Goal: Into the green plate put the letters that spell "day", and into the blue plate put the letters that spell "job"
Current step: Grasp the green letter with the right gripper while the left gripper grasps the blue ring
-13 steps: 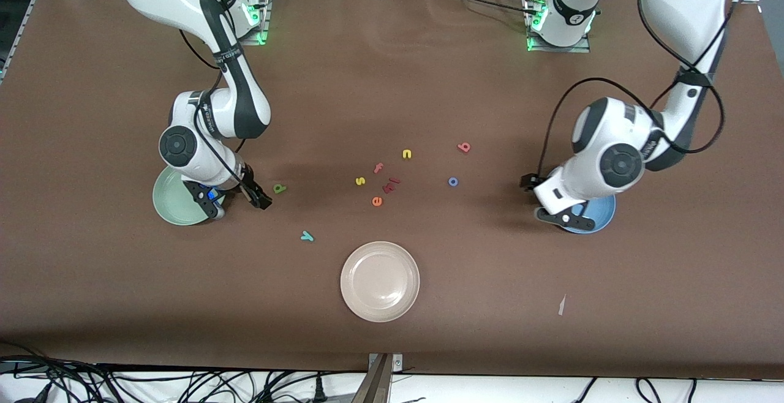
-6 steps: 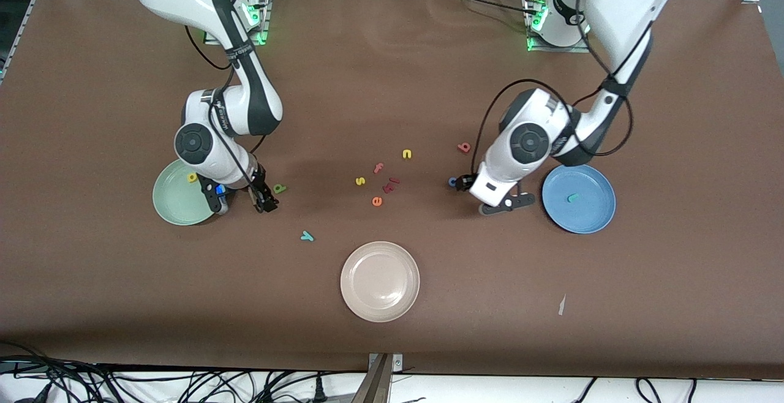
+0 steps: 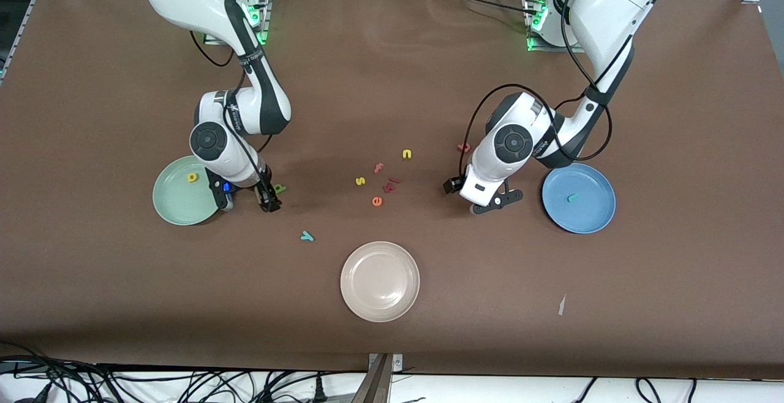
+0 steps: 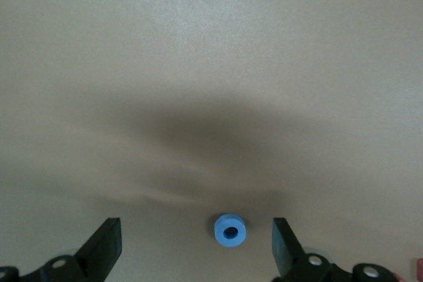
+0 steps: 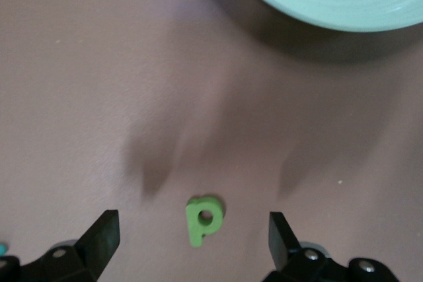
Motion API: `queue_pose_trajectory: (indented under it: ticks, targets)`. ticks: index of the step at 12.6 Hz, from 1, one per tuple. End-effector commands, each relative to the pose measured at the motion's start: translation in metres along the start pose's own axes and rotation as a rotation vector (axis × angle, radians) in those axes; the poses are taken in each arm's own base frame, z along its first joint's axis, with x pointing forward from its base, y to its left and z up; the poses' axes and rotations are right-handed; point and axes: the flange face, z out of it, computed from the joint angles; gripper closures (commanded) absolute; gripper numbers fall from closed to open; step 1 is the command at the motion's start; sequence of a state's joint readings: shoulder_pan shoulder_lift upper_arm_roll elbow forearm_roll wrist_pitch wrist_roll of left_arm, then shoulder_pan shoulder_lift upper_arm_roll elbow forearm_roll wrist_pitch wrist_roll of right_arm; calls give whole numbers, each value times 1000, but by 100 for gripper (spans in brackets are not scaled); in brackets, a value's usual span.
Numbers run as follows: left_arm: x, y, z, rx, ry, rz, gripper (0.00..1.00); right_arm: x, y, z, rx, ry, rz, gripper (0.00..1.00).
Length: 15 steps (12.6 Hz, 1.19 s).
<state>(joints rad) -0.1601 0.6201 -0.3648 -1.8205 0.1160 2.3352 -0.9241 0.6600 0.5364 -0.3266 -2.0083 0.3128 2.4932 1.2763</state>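
Blue "o" between open left end effector fingers

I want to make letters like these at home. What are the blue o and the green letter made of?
Blue o: probably soft foam, with a matte face and thick, blunt-cut edges. Green letter: likely the same foam, dull and chunky with no shine. Hard plastic cannot be ruled out by look alone.

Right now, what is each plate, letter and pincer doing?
green plate: holds the yellow "d".
blue plate: holds the teal "j".
beige plate: nothing in it.
green "p": flat on the table, untouched.
blue "o": flat on the table, untouched.
teal "y": flat on the table.
right pincer: open over the "p".
left pincer: open over the "o".
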Motion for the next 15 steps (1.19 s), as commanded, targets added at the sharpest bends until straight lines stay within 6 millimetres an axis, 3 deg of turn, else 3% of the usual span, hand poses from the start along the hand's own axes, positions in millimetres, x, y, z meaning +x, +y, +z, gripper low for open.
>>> queue_pose_trajectory:
  ticks: [1, 4, 5, 9, 11, 12, 14, 15]
  targets:
    - [1, 3, 2, 13, 5, -9, 0, -10, 15, 4, 52, 16, -1, 0]
    - [-29, 24, 30, 40, -8, 0, 0, -18, 15, 9, 68, 27, -17, 0]
    - [-27, 29, 26, 23, 7, -38, 4, -19, 15, 10, 68, 29, -20, 1]
    - [-29, 30, 31, 36, 28, -22, 47, -21, 21, 19, 83, 42, -34, 5]
    - [-29, 30, 33, 40, 31, -16, 52, -22, 23, 23, 89, 45, -35, 8]
    - [-29, 30, 33, 44, 39, -9, 52, -23, 23, 23, 88, 44, -37, 14]
    - [-28, 30, 37, 32, 53, 1, 52, -24, 21, 22, 92, 43, -39, 47]
    - [-28, 32, 38, 24, 55, 3, 52, -24, 21, 22, 91, 42, -40, 57]
